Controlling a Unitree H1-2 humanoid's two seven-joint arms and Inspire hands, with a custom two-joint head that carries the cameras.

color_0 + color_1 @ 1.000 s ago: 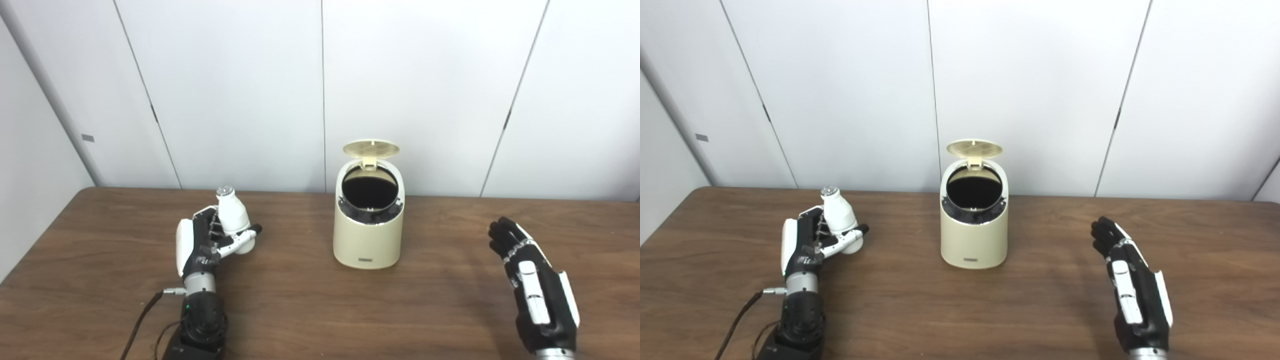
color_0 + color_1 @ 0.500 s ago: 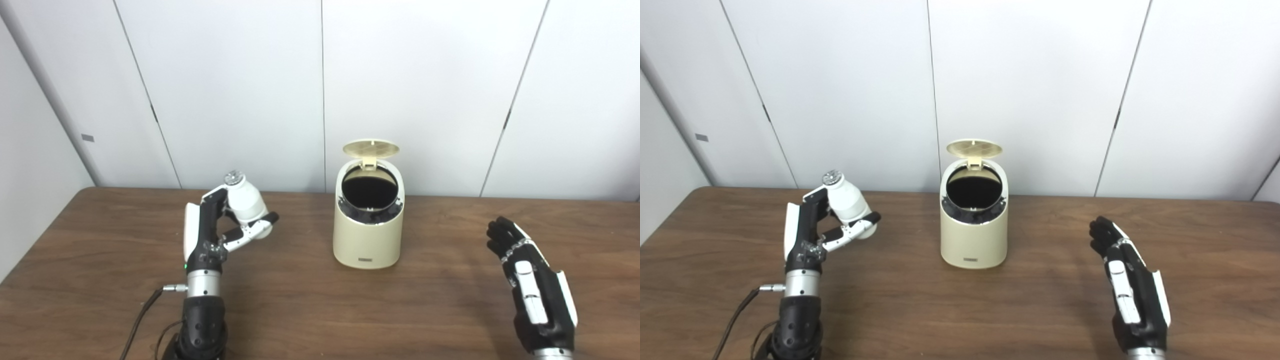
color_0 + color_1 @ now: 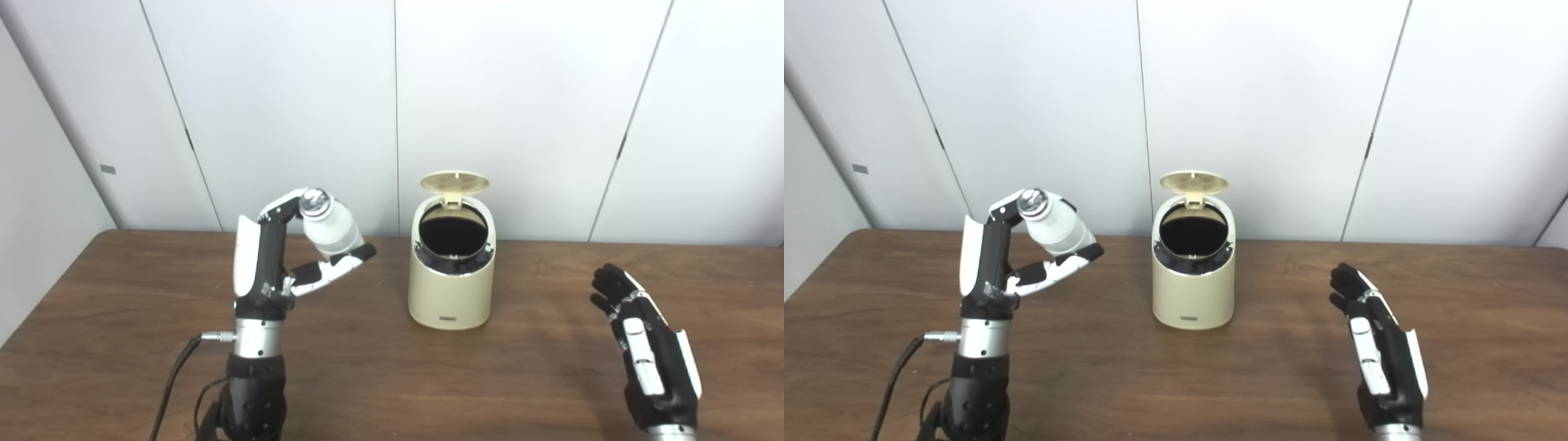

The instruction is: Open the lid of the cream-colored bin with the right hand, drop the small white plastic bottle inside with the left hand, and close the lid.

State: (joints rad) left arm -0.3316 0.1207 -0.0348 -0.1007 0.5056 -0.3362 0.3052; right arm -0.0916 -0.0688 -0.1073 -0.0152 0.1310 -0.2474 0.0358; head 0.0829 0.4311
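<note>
Far left: grey wall panels w/ a small grey tag (image 3: 107,169) on one, too small to read. Dark cable (image 3: 174,383) trails from the left wrist toward the near edge of the wooden table (image 3: 367,367).

Left hand (image 3: 269,263) is raised above the table, left of centre, closed round the small white bottle (image 3: 331,228). Bottle is tilted, silver cap (image 3: 313,198) up and toward the left, base down and to the right. Fingers (image 3: 283,205) curl over the top near the cap; thumb (image 3: 334,269) props the bottle from below. Bottle is off the table, left of the bin and about level w/ its rim, not over the opening. No label readable on the bottle.

Centre: cream-colored bin (image 3: 451,288) stands upright on the table, toward the far side. Lid (image 3: 454,182) is flipped up at the back, opening dark inside. Small dark plate (image 3: 449,318) low on the bin's front, prob. a logo, text too small to read.

Right: right hand (image 3: 1381,349) hovers near the right near corner, well apart from the bin, fingers extended and a bit spread, holding nothing, thumb side toward the cameras.
</note>
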